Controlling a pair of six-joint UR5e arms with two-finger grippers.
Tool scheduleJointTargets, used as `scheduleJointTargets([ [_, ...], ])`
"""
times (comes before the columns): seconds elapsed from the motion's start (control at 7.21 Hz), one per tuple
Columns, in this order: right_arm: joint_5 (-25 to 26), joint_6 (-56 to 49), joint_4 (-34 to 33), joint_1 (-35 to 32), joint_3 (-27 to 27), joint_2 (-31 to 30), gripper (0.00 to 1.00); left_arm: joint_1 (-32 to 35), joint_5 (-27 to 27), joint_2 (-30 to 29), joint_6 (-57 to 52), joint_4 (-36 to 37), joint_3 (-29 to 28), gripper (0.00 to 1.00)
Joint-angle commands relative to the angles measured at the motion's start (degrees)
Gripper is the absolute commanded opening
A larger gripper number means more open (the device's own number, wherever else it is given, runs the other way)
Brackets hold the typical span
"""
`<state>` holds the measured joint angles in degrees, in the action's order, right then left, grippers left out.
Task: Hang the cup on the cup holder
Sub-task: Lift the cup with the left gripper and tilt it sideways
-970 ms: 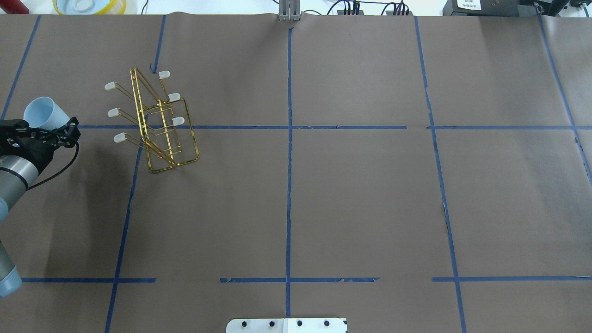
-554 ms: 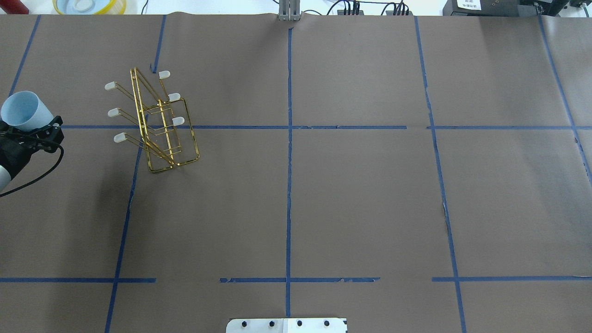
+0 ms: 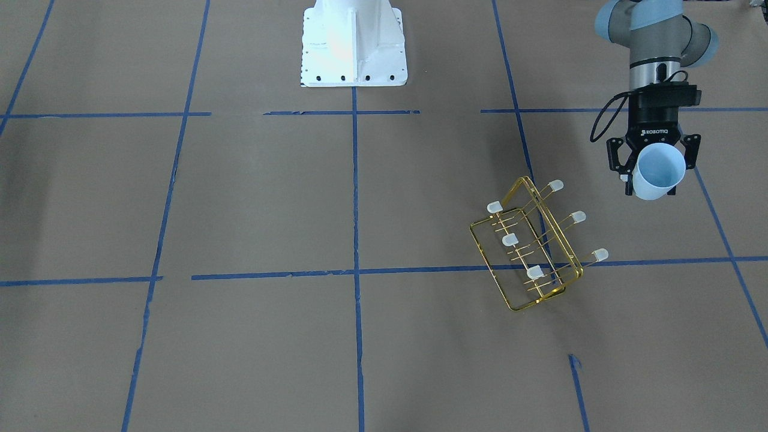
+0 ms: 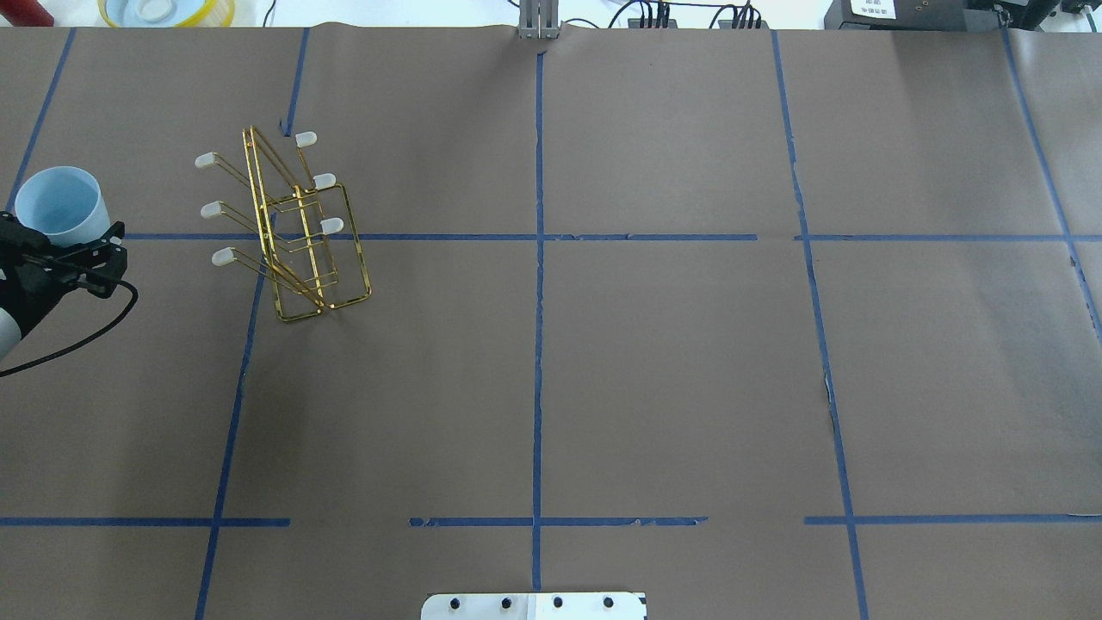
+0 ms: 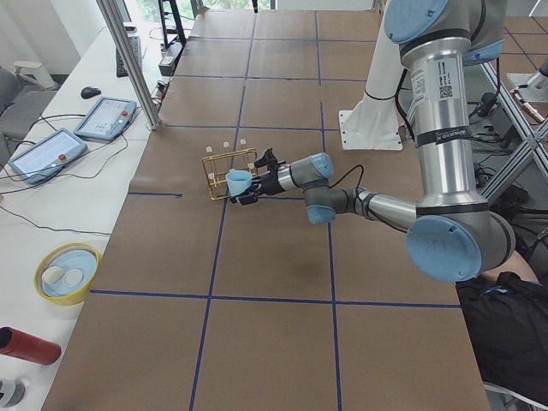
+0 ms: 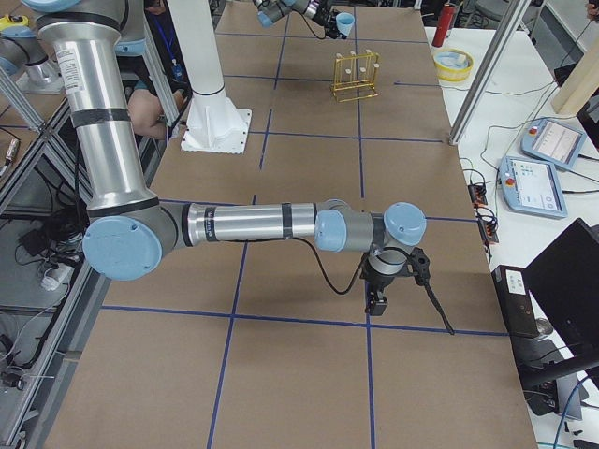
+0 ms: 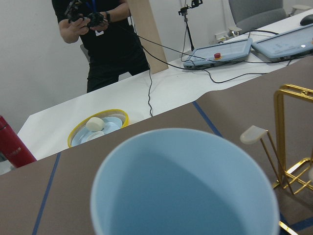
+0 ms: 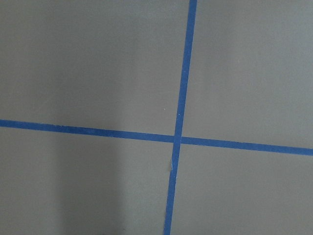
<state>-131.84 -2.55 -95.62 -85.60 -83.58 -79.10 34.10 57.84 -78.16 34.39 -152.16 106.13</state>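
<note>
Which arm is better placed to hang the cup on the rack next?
Left. The left pincer holds the cup beside the rack; the right pincer hangs far down the table.

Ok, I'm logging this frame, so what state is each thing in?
cup: held off the table, not on the holder.
holder: standing on the table, all six prongs empty.
left gripper: shut on the cup.
right gripper: over bare table; open.
</note>
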Motion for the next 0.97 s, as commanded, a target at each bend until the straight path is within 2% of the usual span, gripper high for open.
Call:
scheduleJointTargets([
  [0.0,0.0,0.0,0.0,0.0,0.0,0.0,1.0,0.2,-2.7,-0.1,-19.8,4.7,3.4,0.1],
  [0.42,0.0,0.0,0.0,0.0,0.0,0.0,1.0,-1.1,-15.3,-0.8,-39.9,11.9,4.3,0.08],
  [0.69,0.0,0.0,0.0,0.0,0.0,0.0,1.0,-4.3,-26.6,-1.8,-50.0,20.1,6.4,0.07],
  [0.83,0.0,0.0,0.0,0.0,0.0,0.0,1.0,-7.2,-32.6,-2.1,-51.7,24.7,6.7,0.06],
])
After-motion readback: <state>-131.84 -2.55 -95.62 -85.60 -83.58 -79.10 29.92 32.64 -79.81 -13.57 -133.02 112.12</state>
